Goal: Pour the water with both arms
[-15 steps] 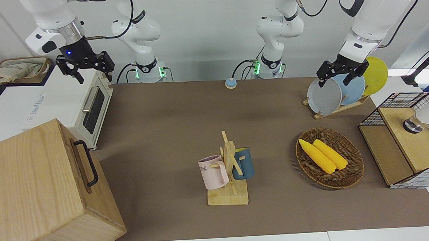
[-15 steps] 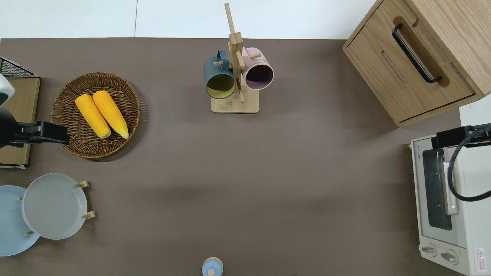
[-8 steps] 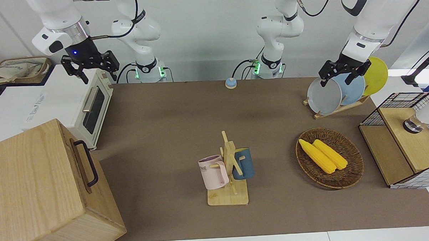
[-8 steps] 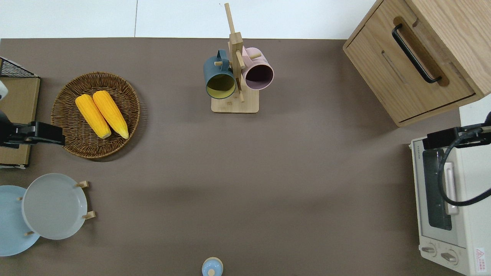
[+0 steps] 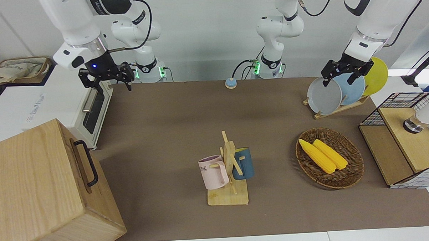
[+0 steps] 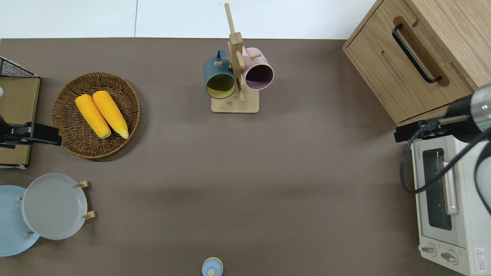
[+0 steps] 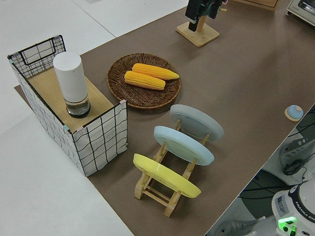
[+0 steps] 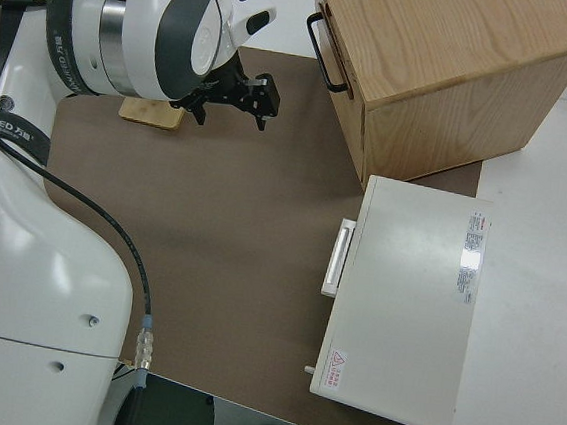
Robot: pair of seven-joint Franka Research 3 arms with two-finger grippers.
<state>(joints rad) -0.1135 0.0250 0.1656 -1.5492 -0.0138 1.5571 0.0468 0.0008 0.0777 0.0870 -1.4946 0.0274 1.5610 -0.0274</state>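
Observation:
A pink mug [image 5: 212,172] and a dark blue mug [image 5: 244,163] hang on a wooden mug rack [image 5: 228,196] in the middle of the table. A white cylindrical bottle [image 7: 72,83] stands in a wire crate [image 7: 100,138] at the left arm's end. My right gripper [image 5: 106,78] is open and empty, in the air over the table edge at the toaster oven's [image 6: 447,207] corner; it also shows in the right side view [image 8: 236,102]. My left gripper [image 5: 343,75] is open and empty, over the gap between the crate and the wicker basket [image 6: 69,143].
The wicker basket holds two corn cobs [image 6: 101,114]. A plate rack [image 5: 337,107] with grey, blue and yellow plates stands nearer to the robots. A wooden cabinet [image 5: 42,190] with a black handle sits at the right arm's end. A small blue bell [image 5: 230,83] sits by the arm bases.
My right gripper has swung off the toaster oven's top toward the table and come lower. My left gripper has drifted slightly toward the left arm's end of the table.

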